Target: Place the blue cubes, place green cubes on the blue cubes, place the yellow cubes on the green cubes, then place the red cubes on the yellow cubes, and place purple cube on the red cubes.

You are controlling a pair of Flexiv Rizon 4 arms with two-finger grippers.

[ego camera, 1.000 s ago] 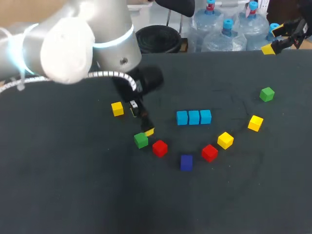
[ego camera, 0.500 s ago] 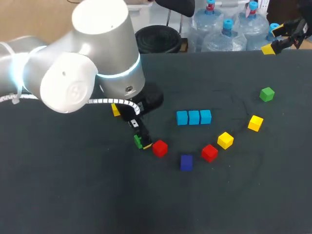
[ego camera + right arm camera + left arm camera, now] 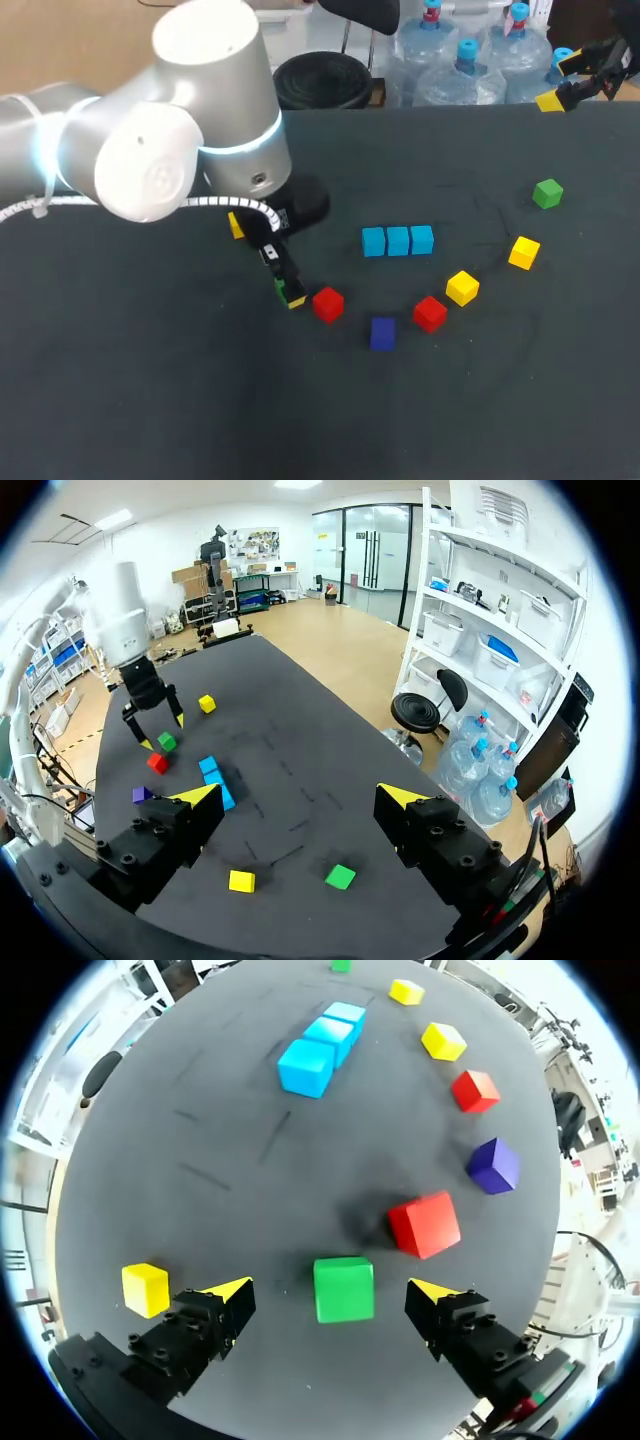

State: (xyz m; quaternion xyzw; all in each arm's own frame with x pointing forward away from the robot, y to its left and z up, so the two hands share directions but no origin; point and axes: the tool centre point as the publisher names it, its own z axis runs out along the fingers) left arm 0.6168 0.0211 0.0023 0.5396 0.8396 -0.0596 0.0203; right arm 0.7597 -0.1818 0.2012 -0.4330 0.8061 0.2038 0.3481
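My left gripper (image 3: 333,1290) is open and straddles a green cube (image 3: 344,1289), with a gap on each side. From the head view that gripper (image 3: 288,290) hides most of this cube (image 3: 283,291). Beside it lies a red cube (image 3: 328,304). Further right lie a purple cube (image 3: 382,333), a second red cube (image 3: 430,313) and a yellow cube (image 3: 462,288). Three light blue cubes (image 3: 398,241) sit in a row. Another yellow cube (image 3: 524,252) and green cube (image 3: 547,193) lie far right. My right gripper (image 3: 580,85) hangs open and empty at the back right.
A third yellow cube (image 3: 236,225) peeks out behind my left arm (image 3: 210,130), and it lies just outside the left finger (image 3: 146,1288). In the right wrist view the far green cube (image 3: 340,877) and a yellow cube (image 3: 241,881) lie under that gripper (image 3: 298,797).
My left arm has swung in and brought its open gripper down around the green cube, which stood clear beside the fingers before. The right arm has kept still.
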